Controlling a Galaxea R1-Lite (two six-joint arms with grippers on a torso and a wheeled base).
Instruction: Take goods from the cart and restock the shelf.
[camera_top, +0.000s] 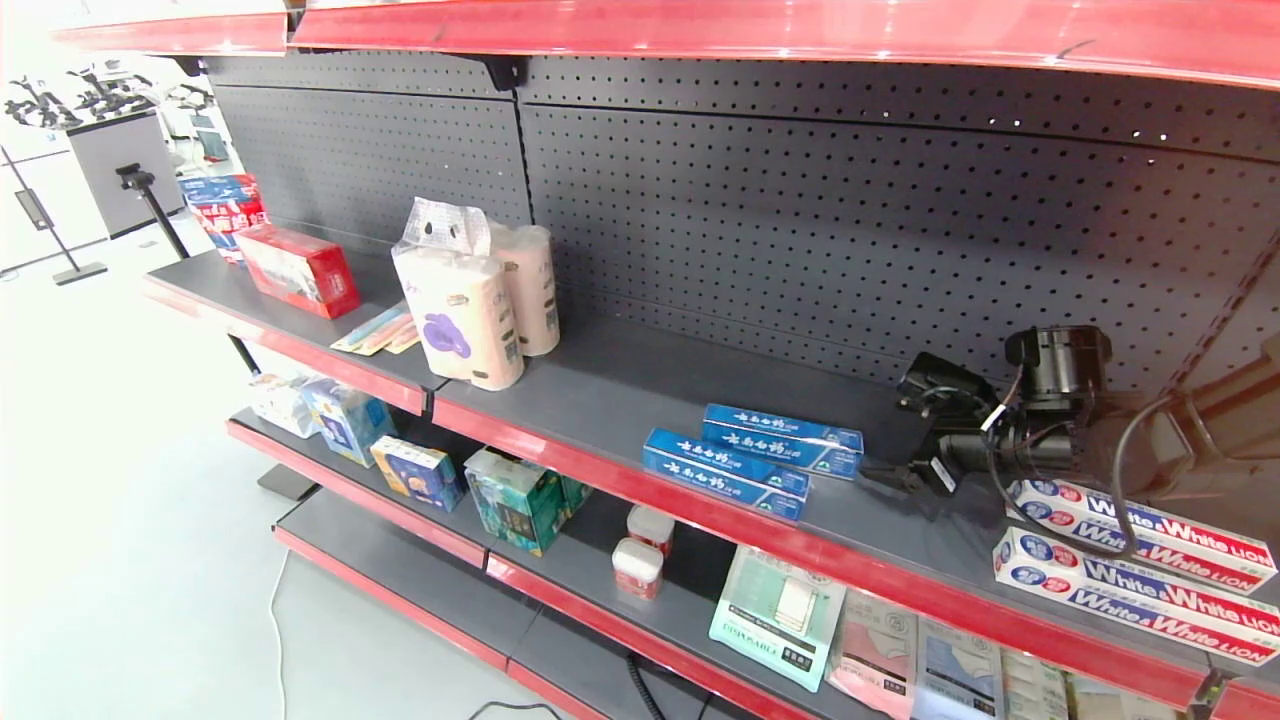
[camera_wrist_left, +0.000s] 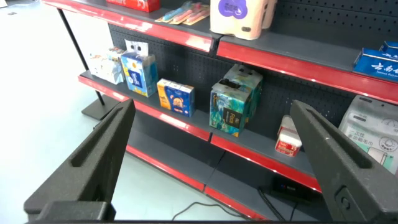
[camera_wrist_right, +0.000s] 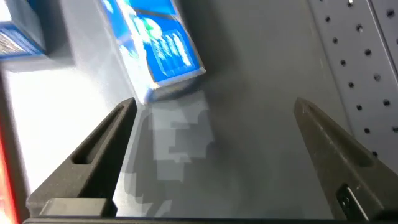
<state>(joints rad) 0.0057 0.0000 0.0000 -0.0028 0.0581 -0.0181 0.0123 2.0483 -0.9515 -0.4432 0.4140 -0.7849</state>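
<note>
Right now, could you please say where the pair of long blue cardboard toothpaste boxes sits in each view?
Head view: the blue boxes lie side by side near the front of the grey shelf board.
Left wrist view: their ends show on that board, above the white pouch.
Right wrist view: one box lies ahead of the right gripper.
Shared landmark: that grey shelf board.

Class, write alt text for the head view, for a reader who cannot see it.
The right pincer is low over the grey shelf, beside two blue toothpaste boxes. White toothpaste boxes lie to its right; packs of toilet rolls and a red box stand further left.
</note>
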